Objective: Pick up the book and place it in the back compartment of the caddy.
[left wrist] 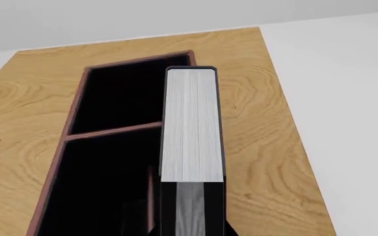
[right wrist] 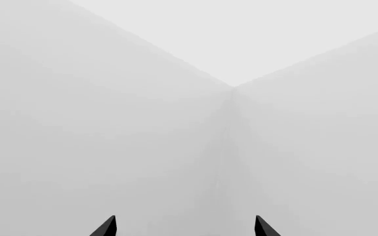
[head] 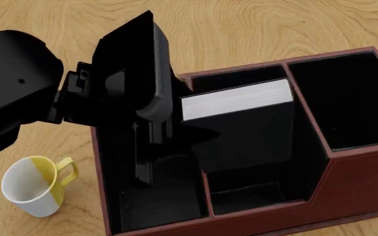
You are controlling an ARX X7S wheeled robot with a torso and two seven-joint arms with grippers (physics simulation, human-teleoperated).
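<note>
The black book (head: 255, 132) stands on edge with its pale page block up, inside the walls of the reddish-brown caddy (head: 360, 187), in its middle section. My left gripper (head: 175, 125) is shut on the book's left end. In the left wrist view the book (left wrist: 190, 128) runs straight out from the gripper (left wrist: 192, 216) beside the caddy's black cells and a thin reddish crossbar (left wrist: 113, 132). The back compartment (head: 245, 196) lies just under the book. I cannot tell whether the book touches the floor. My right gripper (right wrist: 185, 227) is open and empty.
A white-and-yellow mug (head: 35, 187) stands on the wooden table (head: 255, 29) left of the caddy. A tall-walled cell (head: 346, 98) is at the caddy's right, a long cell (head: 156, 201) at its left. The right wrist view shows only pale blank walls.
</note>
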